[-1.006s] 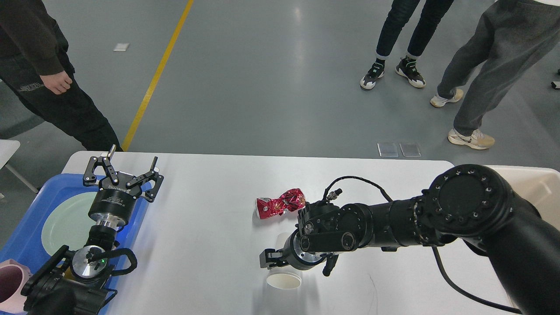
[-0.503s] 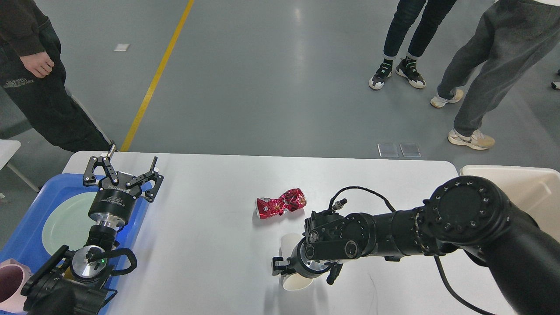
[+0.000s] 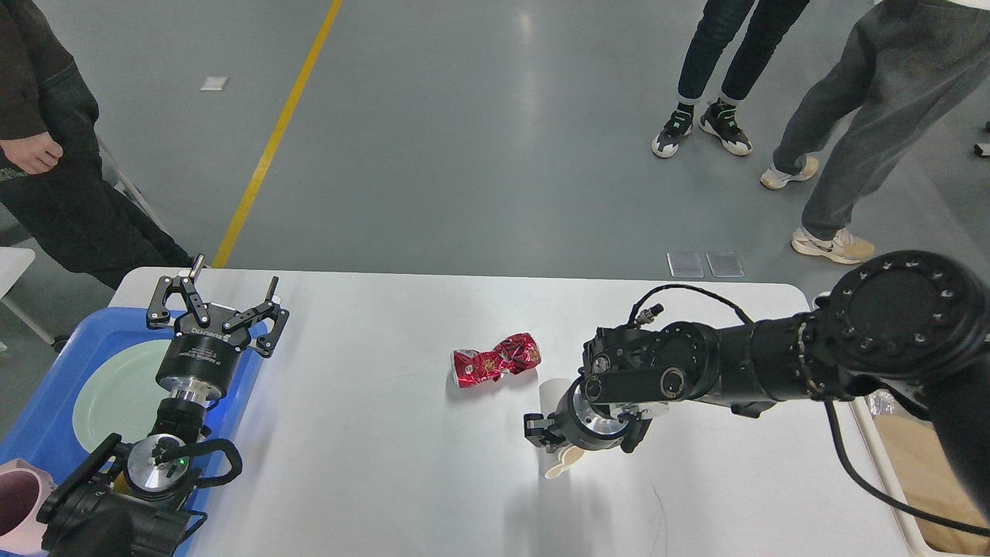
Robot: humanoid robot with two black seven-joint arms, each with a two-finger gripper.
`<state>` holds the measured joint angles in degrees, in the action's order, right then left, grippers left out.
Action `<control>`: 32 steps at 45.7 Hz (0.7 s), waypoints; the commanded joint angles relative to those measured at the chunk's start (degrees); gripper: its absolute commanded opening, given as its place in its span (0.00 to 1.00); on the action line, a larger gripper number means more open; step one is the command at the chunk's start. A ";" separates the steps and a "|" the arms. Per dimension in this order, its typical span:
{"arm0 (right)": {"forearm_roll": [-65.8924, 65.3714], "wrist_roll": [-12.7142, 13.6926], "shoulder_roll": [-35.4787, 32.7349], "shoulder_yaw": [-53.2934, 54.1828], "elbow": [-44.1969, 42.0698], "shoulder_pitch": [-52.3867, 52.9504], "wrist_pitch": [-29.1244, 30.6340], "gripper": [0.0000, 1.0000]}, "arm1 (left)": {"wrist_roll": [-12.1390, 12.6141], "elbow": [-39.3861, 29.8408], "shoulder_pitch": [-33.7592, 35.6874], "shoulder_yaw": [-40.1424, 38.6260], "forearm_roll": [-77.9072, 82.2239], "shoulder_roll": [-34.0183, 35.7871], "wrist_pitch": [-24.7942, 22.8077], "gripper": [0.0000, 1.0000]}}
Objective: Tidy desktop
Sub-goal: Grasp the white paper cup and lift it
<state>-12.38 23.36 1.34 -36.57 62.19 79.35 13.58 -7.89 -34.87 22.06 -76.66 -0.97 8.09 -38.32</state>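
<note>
While the right gripper [image 3: 551, 439] is clamped on a white paper cup [image 3: 558, 424] lifted above the desktop [image 3: 371, 433], a thin, squashed wall could slip free; the left gripper [image 3: 219, 303] hangs spread apart over the blue tray [image 3: 46, 418].

A smooth grey floor [image 3: 479, 139] fills the space beyond the right pincer [image 3: 551, 433], with a pale streak of overhead light reflected on it up and slightly left of that pincer. A yellow line [image 3: 274, 135] runs diagonally across the floor, far up and to the left. Two clear square plates [image 3: 705, 264] lie on the floor up and to the right. A small pale patch [image 3: 214, 83] sits further left, past the yellow line. A white furniture edge [image 3: 14, 263] shows at far left.
</note>
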 commanded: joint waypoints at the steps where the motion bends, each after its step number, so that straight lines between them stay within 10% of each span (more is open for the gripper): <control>1: 5.77 -0.07 -2.30 -4.82 4.95 7.64 1.97 0.00 | 0.06 -0.02 0.00 0.02 0.00 0.00 0.00 0.96; 23: 25.64 -1.21 -14.78 -29.69 25.25 45.61 19.81 0.00 | -0.02 0.07 0.00 0.02 0.00 0.00 0.00 0.96; 32: 27.32 -11.83 -16.72 -40.85 30.88 58.80 26.14 0.00 | -0.02 0.07 0.00 0.02 0.00 0.00 0.00 0.96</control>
<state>14.56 18.17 -14.58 -71.26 90.53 131.47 36.26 -7.92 -34.81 22.06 -76.64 -0.98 8.09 -38.32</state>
